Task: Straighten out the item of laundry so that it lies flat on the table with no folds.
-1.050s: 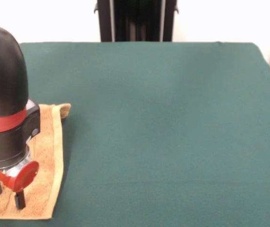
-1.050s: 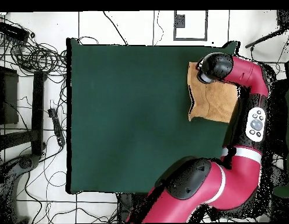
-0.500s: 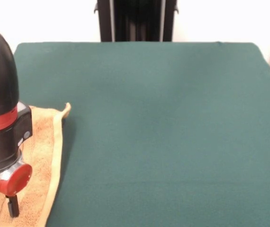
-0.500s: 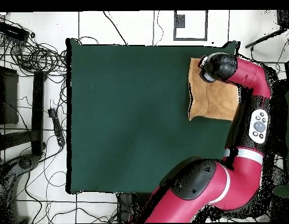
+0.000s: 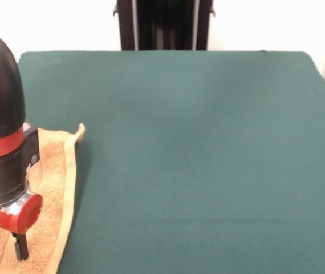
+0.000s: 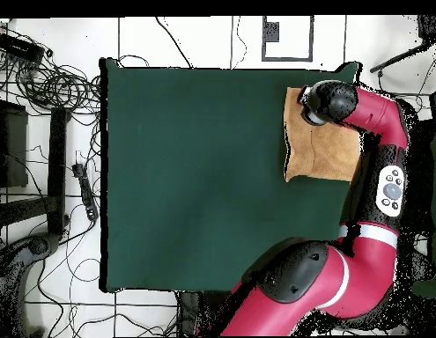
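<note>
In the front view, the robot's gripper (image 5: 3, 244) stands upright over the orange-tan towel (image 5: 54, 171) at the left edge of the green surface (image 5: 208, 160), its two dark fingers (image 5: 20, 248) parted, pointing straight down at the cloth with nothing visibly pinched between them; whether the tips touch the terry cannot be told. The towel's far corner (image 5: 80, 132) curls up slightly off the surface, and its right border runs down toward the near edge of the view. The risk from here, as a judgement: a drag toward the table's side could pull the towel over the edge, or a shallow pinch could bunch the cloth into a new fold rather than smoothing it. In the overhead view, the towel (image 6: 331, 154) lies in the far right corner region of the surface (image 6: 195, 176), mostly spread but with an uneven lower edge and a small flap at its lower left corner. The red arm (image 6: 380, 123) bends from its base at the bottom, up along the table's right side, and hooks inward so the black wrist (image 6: 325, 101) hangs over the towel's upper corner.
</note>
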